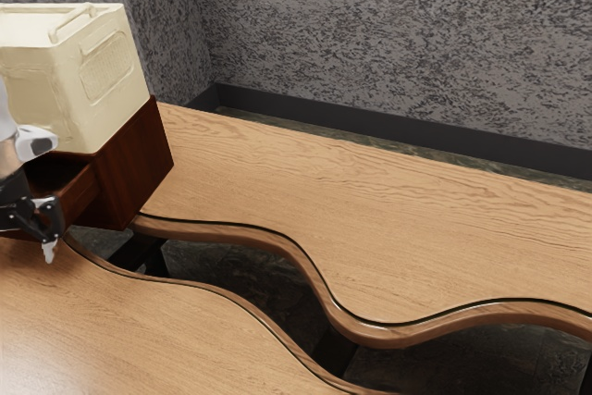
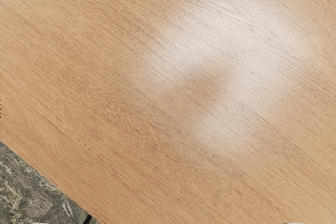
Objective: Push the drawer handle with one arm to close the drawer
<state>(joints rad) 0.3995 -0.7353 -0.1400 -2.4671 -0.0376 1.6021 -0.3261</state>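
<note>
The gripper [image 1: 48, 249] points downward at the exterior view's left edge, in front of the dark red-brown cabinet [image 1: 134, 168]. Two pale fingertip edges stand far apart along the wrist view's lower border, so the gripper [image 2: 165, 223] is open, with bare wood between them. The drawer [image 1: 80, 195] is pulled out of the cabinet, and its dark inside shows behind the hand. Arm and hand cover part of the drawer; I cannot make out its handle. Whether the gripper touches the drawer cannot be told.
A cream crate [image 1: 79, 90] rests on the cabinet. The wooden tabletop [image 1: 277, 187] has a wavy gap running through it, with dark supports below. Beyond the table is a grey textured wall [image 1: 388, 34]. Under the hand lies the wooden surface [image 2: 131, 103], with stone floor [image 2: 26, 187] past its edge.
</note>
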